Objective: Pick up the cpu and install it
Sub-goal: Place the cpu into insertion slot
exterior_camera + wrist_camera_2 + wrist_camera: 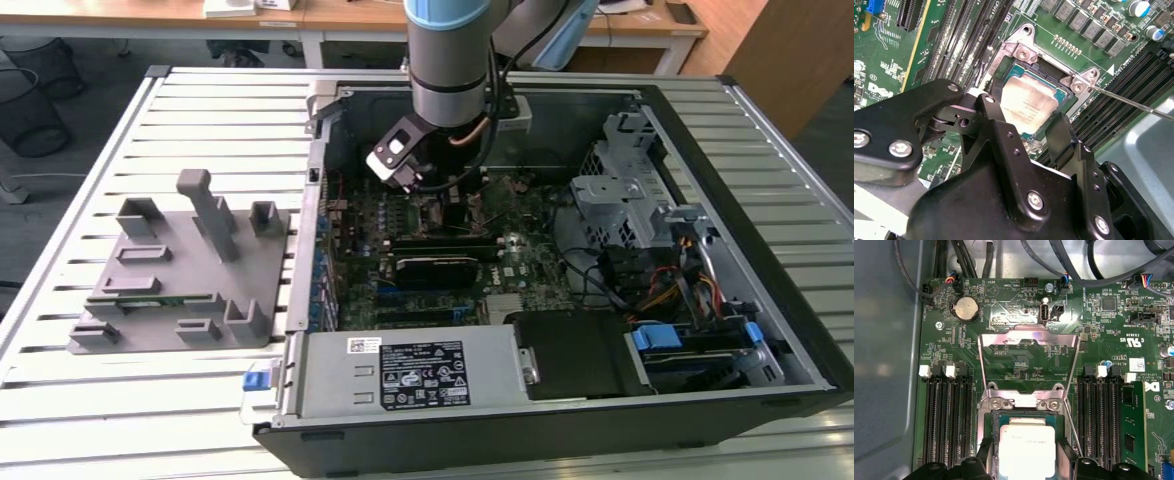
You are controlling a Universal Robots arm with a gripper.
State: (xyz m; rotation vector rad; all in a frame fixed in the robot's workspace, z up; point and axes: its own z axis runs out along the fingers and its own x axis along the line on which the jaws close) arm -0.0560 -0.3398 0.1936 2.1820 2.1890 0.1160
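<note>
Arm is lowered into the open computer case on the slatted table. The gripper straddles the cpu, which lies within the socket on the motherboard, silver top up, below the raised load plate. The claw stands spread beside the cpu and does not pinch it. Grey fixture block sits beside the case

The small square cpu has a dull, brushed silvery metal top, the hinged socket frame is bright polished metal, the green circuit board looks glossy, and the black tool is matt with shiny screw heads.
</note>
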